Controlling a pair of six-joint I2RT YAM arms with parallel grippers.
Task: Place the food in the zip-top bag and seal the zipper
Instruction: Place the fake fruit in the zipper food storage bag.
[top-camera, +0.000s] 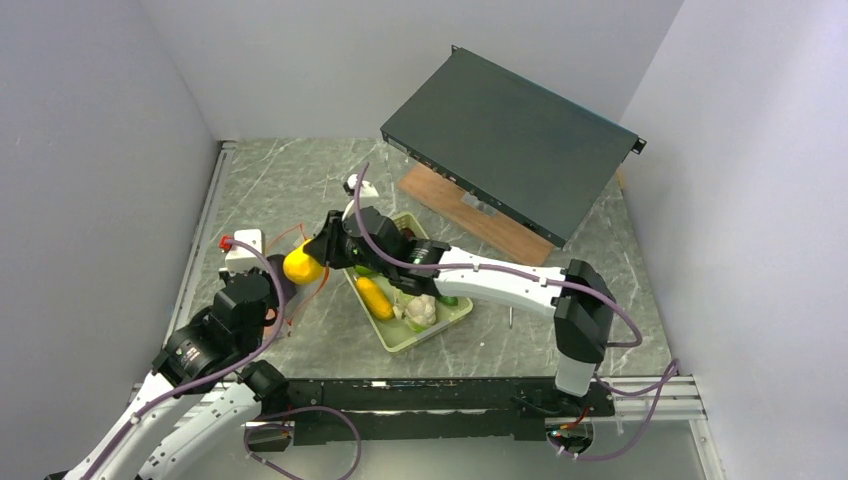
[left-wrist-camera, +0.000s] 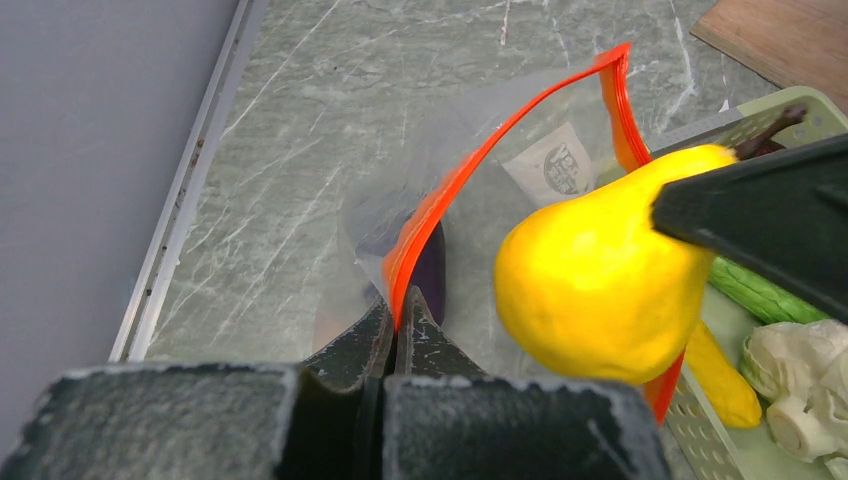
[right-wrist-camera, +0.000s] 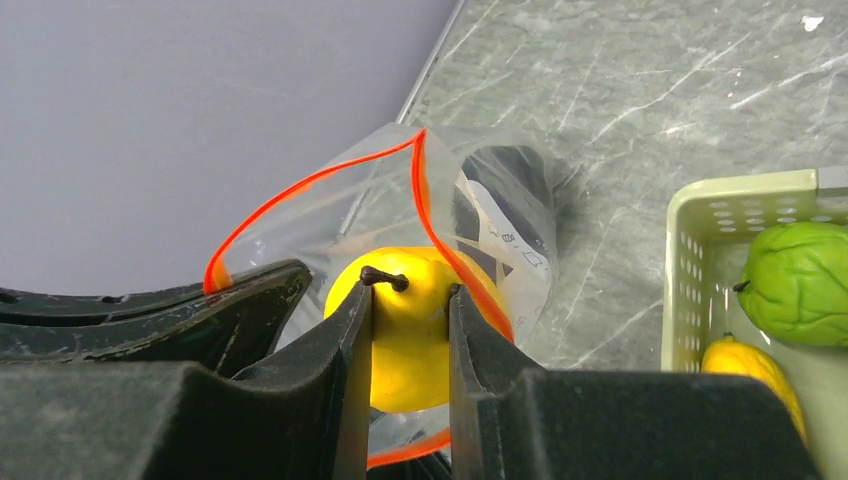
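The clear zip-top bag (left-wrist-camera: 530, 130) stands open on the table, its red-orange zipper strip (left-wrist-camera: 470, 170) curving round the mouth. My left gripper (left-wrist-camera: 400, 305) is shut on that strip at the near rim. My right gripper (right-wrist-camera: 410, 290) is shut on a yellow pear-shaped toy fruit (right-wrist-camera: 410, 340) with a dark stem and holds it at the bag's mouth, partly inside the rim. The fruit also shows in the top view (top-camera: 301, 265) and the left wrist view (left-wrist-camera: 590, 280). A dark purple eggplant (left-wrist-camera: 430, 270) lies inside the bag.
The pale green basket (right-wrist-camera: 685, 260) beside the bag holds a green pepper (right-wrist-camera: 800, 280), yellow corn (top-camera: 375, 297), a cucumber (left-wrist-camera: 760, 295) and cauliflower (top-camera: 420, 310). A black flat box (top-camera: 510, 140) on a wooden board (top-camera: 450, 200) lies at the back right. Grey walls stand close on the left.
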